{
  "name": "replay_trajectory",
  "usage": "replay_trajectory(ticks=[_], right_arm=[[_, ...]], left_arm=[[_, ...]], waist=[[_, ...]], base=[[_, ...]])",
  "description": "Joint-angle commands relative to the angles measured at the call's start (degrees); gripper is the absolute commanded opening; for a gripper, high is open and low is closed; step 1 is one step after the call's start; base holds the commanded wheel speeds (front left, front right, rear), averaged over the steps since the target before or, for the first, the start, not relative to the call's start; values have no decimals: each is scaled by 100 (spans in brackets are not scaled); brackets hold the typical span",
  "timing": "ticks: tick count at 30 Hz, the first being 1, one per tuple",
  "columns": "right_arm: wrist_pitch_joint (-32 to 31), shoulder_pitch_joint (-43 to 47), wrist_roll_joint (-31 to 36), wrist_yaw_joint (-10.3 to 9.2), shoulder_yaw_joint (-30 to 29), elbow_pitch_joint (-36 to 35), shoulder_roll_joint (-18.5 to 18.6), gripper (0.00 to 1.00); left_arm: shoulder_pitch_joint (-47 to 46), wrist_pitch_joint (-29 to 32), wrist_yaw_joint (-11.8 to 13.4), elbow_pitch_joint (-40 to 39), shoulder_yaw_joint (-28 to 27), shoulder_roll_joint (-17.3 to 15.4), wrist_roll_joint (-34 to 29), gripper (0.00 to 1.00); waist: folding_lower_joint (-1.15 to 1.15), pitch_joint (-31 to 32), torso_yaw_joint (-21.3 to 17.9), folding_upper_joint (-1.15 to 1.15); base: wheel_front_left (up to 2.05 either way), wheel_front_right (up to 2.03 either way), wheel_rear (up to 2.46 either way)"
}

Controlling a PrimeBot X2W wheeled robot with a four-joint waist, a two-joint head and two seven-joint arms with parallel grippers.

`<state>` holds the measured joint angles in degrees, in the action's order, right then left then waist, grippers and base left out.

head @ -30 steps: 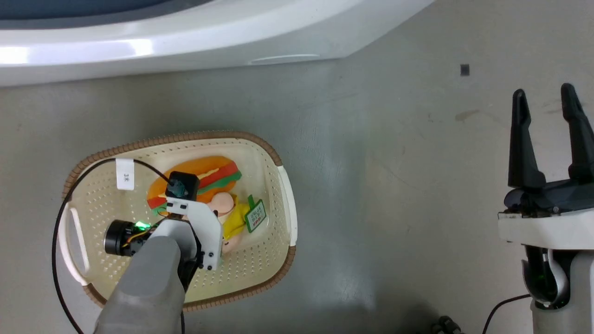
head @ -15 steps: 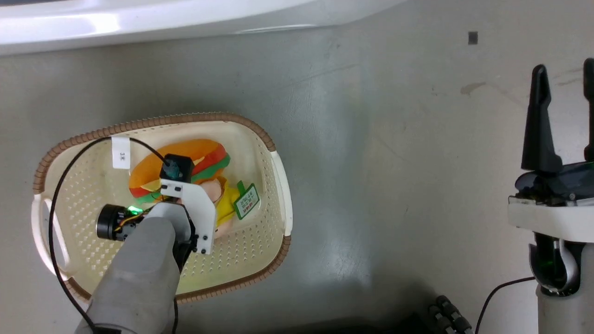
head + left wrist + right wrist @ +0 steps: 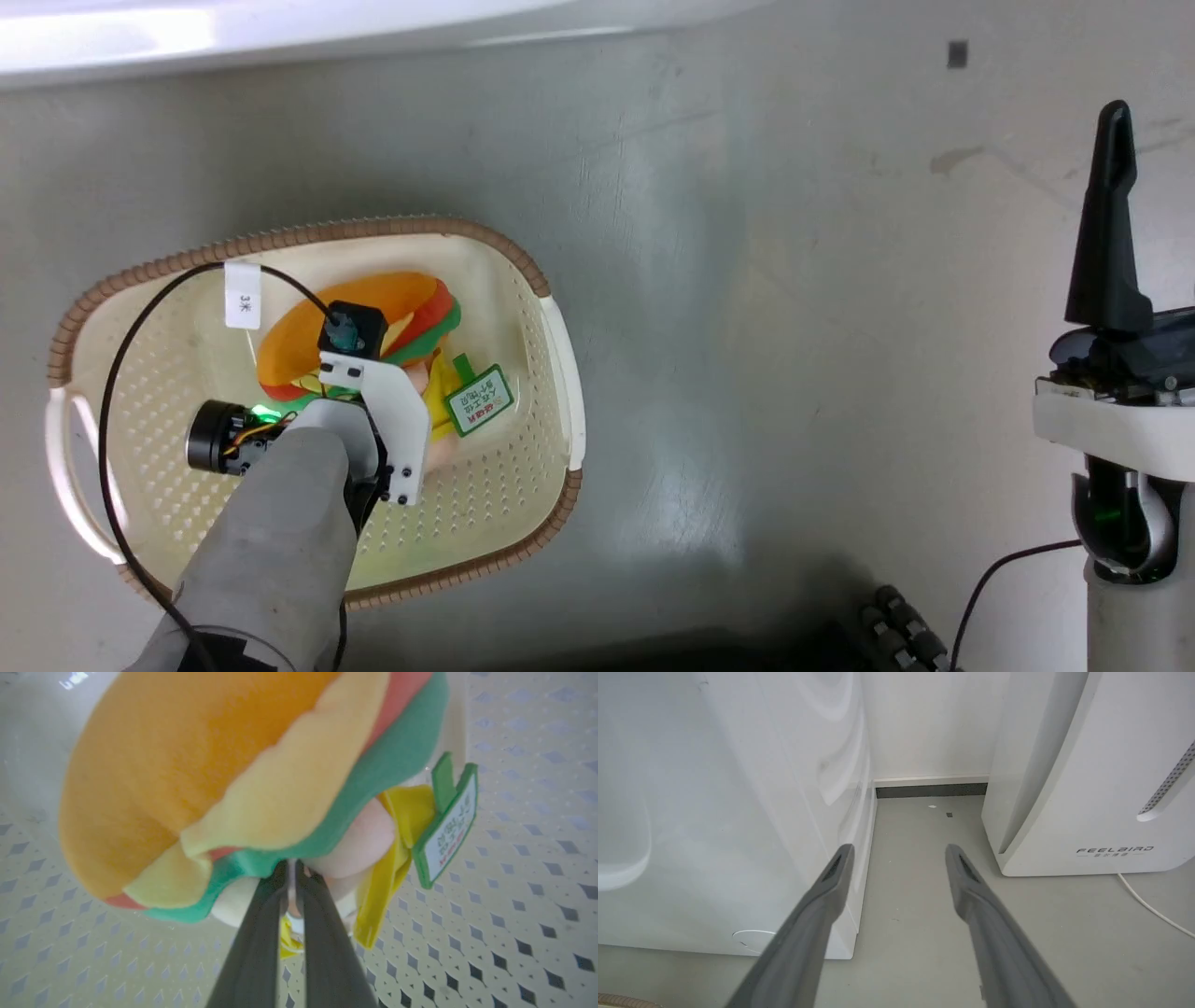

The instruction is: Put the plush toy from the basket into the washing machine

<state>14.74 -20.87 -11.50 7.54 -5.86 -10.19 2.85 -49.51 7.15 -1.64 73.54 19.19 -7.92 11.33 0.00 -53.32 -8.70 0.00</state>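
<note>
**Item: plush toy [image 3: 187, 765].** Burger-headed doll, inside the basket [image 3: 523, 271].
- Change: over the last second the orange bun has tipped up and drawn in toward the wrist. The tag [image 3: 479, 399] has swung off the basket's right wall toward the middle, and less of the peach legs shows. The whole head view has also slid, but that is the camera moving, not the basket.
- Meaning: judged as the gripper just closing on the toy. Whether the toy is fully clear of the perforated bottom cannot be told. It is still below the rim.

**Item: left gripper [image 3: 290, 872].** Fingers pressed almost together, pinching the toy.
- Relation: the tips go in under the green layer of the head, where the head meets the peach body. The bun bulges above and to the left of the fingers in the wrist view. The yellow shirt and tag hang just to their right.

**Item: right gripper [image 3: 899, 854].** Spread, holding nothing, well apart from the basket over the floor [image 3: 747, 280].

**Item: washing machine [image 3: 714, 812].** Stands to the left of the right gripper's fingers. The toy has not yet been carried to it.
</note>
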Motion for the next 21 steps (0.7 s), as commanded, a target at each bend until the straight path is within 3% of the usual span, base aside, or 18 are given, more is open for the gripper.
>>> replay_trajectory(ticks=[1, 21], right_arm=[[26, -82, -10, -5, 24, -8, 3, 100], [26, 563, 177, -5, 71, 388, 3, 100]], left_arm=[[43, -23, -7, 42, 3, -5, 52, 0], [1001, -739, -391, 42, 336, 351, 186, 0]], waist=[[0, 151, 4, 0], [0, 1913, 402, 0]], base=[[0, 0, 0], [0, 0, 0]])
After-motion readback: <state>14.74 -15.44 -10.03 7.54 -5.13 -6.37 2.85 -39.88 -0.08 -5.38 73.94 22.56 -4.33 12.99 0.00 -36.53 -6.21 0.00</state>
